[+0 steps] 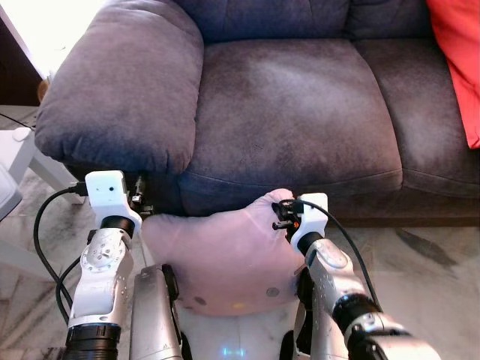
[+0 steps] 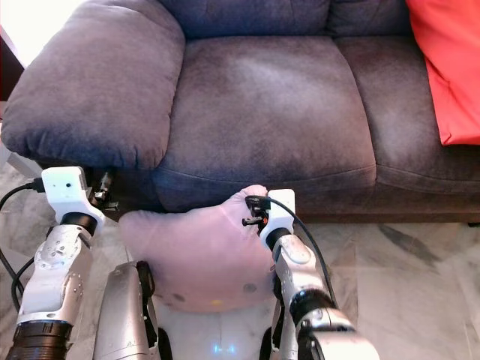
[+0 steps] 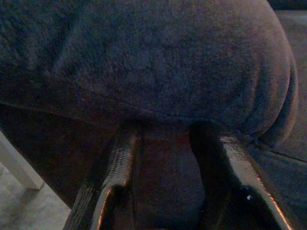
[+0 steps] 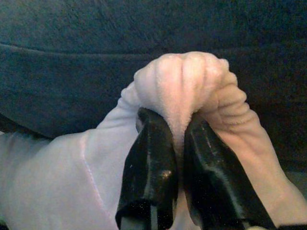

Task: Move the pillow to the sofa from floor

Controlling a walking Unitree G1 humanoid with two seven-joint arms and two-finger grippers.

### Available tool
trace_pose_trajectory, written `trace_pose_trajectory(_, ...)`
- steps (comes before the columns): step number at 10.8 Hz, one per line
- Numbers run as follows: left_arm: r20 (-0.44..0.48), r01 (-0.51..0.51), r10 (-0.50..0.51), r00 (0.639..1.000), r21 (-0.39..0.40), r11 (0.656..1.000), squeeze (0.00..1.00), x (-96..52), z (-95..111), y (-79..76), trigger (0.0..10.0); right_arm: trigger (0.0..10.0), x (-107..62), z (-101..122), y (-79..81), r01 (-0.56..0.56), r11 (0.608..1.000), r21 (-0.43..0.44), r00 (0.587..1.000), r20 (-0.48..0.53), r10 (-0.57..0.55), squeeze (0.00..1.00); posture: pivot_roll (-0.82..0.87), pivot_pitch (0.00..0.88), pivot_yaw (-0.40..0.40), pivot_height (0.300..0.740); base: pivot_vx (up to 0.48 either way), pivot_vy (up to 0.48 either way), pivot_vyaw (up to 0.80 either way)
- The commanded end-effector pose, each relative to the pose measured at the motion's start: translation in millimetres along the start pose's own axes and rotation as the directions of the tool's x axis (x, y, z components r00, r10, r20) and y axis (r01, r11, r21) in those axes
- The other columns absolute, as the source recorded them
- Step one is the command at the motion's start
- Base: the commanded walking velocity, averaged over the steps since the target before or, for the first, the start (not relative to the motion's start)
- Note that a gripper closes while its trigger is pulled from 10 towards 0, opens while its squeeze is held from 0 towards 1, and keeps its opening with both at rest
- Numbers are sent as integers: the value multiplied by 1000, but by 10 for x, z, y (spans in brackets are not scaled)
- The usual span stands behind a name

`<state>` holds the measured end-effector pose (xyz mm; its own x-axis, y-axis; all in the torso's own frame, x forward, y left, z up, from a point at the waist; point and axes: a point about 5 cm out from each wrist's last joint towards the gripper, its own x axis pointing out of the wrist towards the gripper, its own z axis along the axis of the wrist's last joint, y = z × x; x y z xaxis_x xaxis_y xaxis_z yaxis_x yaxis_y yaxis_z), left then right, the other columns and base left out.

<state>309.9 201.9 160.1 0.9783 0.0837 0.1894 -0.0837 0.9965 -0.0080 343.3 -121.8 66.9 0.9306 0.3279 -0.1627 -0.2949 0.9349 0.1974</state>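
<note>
Pinching a bunched corner of the pink pillow [image 1: 225, 259], the right tool [image 4: 175, 158] is clamped shut before the sofa [image 1: 292, 112]; the left tool [image 3: 168, 182] stands open beneath the armrest [image 1: 127, 90].

Head stereo pair: high, facing forward and down, both sharing the dark grey plush fabric sofa [image 1: 292, 97] | left wrist: close under its rounded armrest [image 3: 144, 62] | right wrist: close on the bunched pale pink fleece pillow [image 4: 187, 81]
</note>
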Motion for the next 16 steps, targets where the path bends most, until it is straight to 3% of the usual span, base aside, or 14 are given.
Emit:
trace_pose_trajectory(1,48,3,-4,999,9,1000,0,30,77,-24,10000,10000,80,615,45,-11,997,-74,956,293,33,0,116,94,-16,472,0,0,0)
trace_pose_trajectory(3,75,11,-10,997,-13,1000,0,13,71,-143,10000,10000,14,620,-10,82,992,-95,940,338,-46,0,114,104,-22,472,0,0,0)
trace_pose_trajectory(5,91,8,-9,996,13,1000,0,-62,69,-180,10000,10000,-63,650,-84,138,987,-81,917,387,-97,0,113,102,-25,472,0,0,0)
trace_pose_trajectory(7,112,45,-47,993,23,999,0,-72,101,-308,10000,10000,-120,732,4,150,982,-119,892,444,-83,0,112,101,-31,472,0,0,0)
trace_pose_trajectory(8,120,56,-58,991,18,998,0,-70,107,-365,10000,10000,-249,700,9,157,980,-122,885,457,-85,0,99,99,-27,472,0,0,0)
trace_pose_trajectory(10,125,78,-81,989,28,997,0,-49,105,-421,10000,10000,-335,646,-29,171,977,-130,891,443,-97,0,88,96,-25,472,0,0,0)
trace_pose_trajectory(12,120,71,-74,990,33,997,0,-77,77,-403,10000,10000,-321,645,21,172,973,-153,895,436,-89,0,88,83,-24,472,0,0,0)
trace_pose_trajectory(14,118,83,-95,989,102,991,0,-184,68,-343,10000,10000,-274,722,49,169,974,-151,890,447,-85,0,101,65,-30,472,0,0,0)
trace_pose_trajectory(16,101,35,-45,994,93,995,0,-227,15,-222,10000,10000,-299,709,37,172,971,-164,892,444,-83,0,100,58,-31,472,0,0,0)
